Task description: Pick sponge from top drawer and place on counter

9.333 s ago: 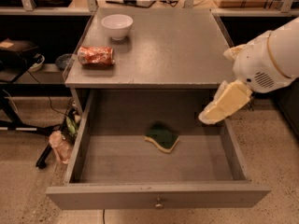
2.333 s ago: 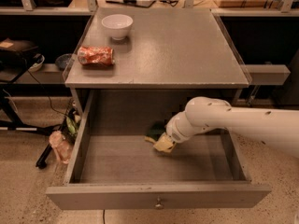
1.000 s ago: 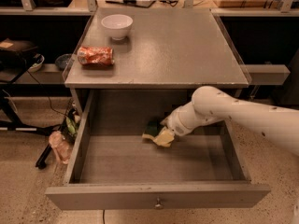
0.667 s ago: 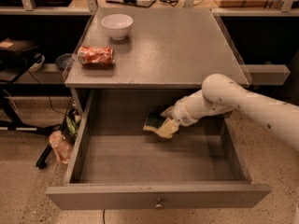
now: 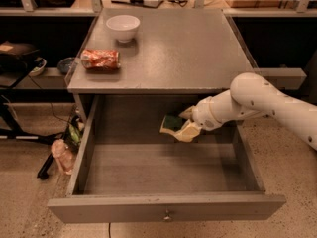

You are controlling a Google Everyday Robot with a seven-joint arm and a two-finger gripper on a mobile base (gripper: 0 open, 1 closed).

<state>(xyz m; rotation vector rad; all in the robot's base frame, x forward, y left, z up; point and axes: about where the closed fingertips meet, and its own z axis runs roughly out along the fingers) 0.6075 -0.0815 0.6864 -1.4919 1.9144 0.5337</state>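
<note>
Gripping sponge inside open drawer, transfer to counter not yet done.
Gripper (image 5: 181,128) is closed on the sponge (image 5: 172,121), which is held clear of the floor of the top drawer (image 5: 81,155), near its back and just below the counter (image 5: 198,48) edge. Sponge is judged light, soft and squashy; a moderate pinch across its sides is suited. A white bowl (image 5: 123,27) and crushed red can (image 5: 100,59) are seen on the counter's left part.

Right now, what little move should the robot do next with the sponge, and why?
Probably lift it higher. The gripper, inside the top drawer, has its jaws shut on the sponge. The sponge is off the drawer floor but below the counter, whose edge it must clear.
</note>
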